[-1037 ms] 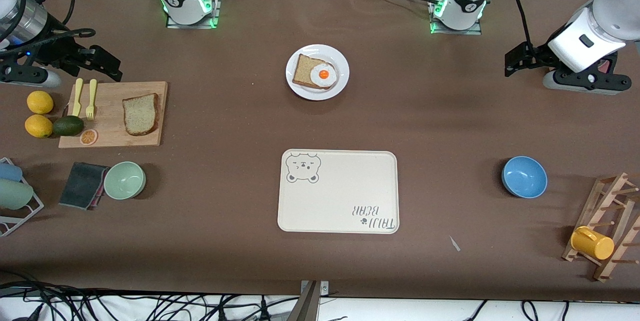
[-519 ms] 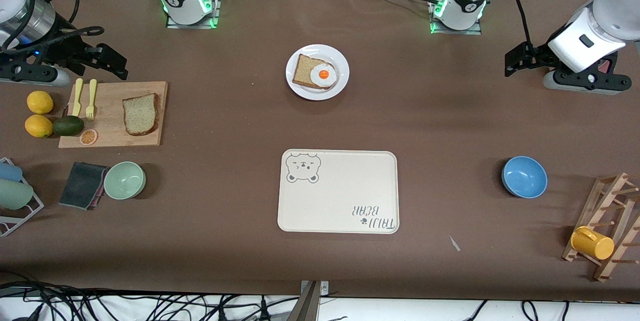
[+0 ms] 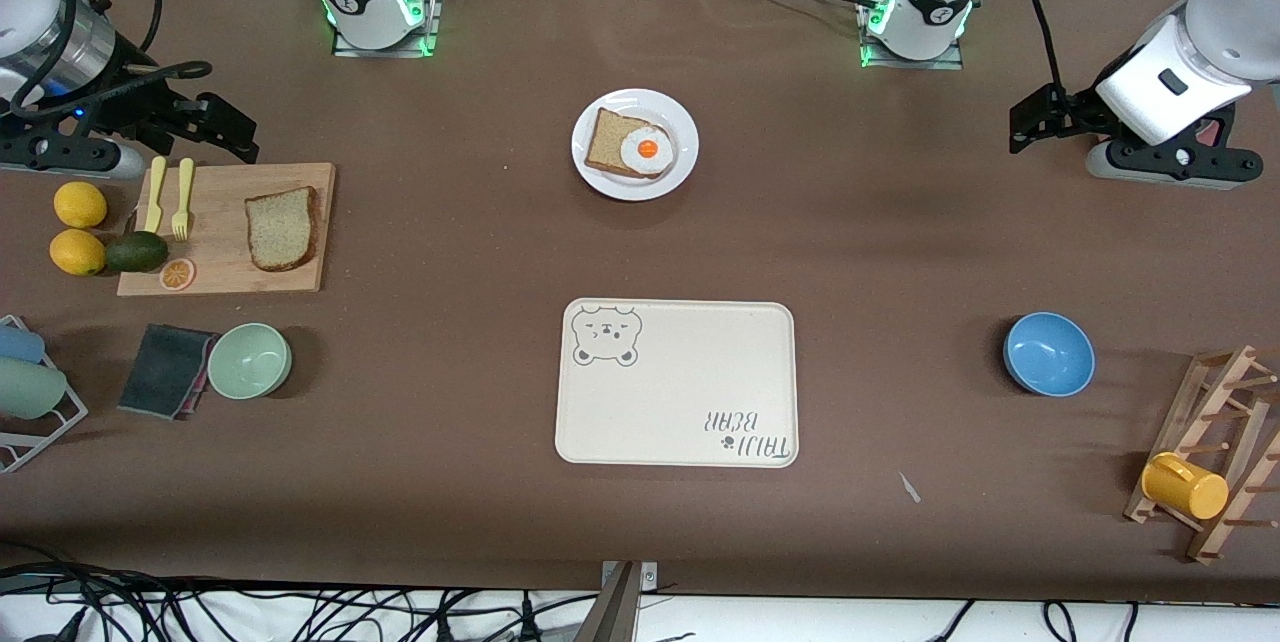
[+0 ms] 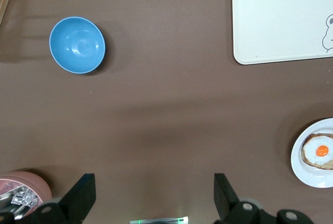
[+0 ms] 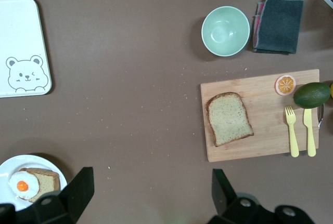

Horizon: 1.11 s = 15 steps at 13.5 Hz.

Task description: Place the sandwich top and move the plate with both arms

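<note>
2 grippers hover with fingers spread wide: right gripper (image 3: 215, 122) upper left, left gripper (image 3: 1035, 122) upper right. The sandwich top (image 3: 282, 228) lies on a cutting board (image 3: 225, 272) at left; the plate (image 3: 600, 177) sits top centre. Bread is likely light and soft, so pinch its crust edges gently.

bread slices: 2 – sandwich top (image 3: 282, 228), bare; one with fried egg (image 3: 612, 142)
plate (image 3: 676, 177): 1
tray (image 3: 680, 392): 1
bowls: 2 – green (image 3: 249, 360), blue (image 3: 1048, 353)
lemons: 2 (image 3: 80, 204) (image 3: 76, 252)
avocado (image 3: 136, 251): 1
cutting board (image 3: 215, 257): 1
yellow cutlery: 2 – fork (image 3: 182, 198), knife (image 3: 154, 194)
yellow mug (image 3: 1184, 486): 1
</note>
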### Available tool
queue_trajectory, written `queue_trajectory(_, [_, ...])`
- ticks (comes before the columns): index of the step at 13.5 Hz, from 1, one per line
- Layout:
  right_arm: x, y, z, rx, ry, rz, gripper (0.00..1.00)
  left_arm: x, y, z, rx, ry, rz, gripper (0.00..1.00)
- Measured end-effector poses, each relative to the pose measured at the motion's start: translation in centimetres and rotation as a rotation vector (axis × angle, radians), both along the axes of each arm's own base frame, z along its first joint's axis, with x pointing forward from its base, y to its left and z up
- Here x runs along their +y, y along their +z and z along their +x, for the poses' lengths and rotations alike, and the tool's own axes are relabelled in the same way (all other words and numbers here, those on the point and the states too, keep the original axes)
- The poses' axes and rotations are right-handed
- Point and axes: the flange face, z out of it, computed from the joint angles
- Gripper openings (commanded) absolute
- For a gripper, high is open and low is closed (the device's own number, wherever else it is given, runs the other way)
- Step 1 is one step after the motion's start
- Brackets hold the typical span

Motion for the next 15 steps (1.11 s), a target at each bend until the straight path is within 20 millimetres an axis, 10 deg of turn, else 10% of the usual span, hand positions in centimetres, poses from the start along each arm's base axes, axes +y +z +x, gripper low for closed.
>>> queue_trajectory(15, [-0.16, -1.23, 0.96, 0.003, -0.004, 0.003, 1.0, 0.1, 0.0, 0.01, 0.0, 0.002, 0.0, 1.0])
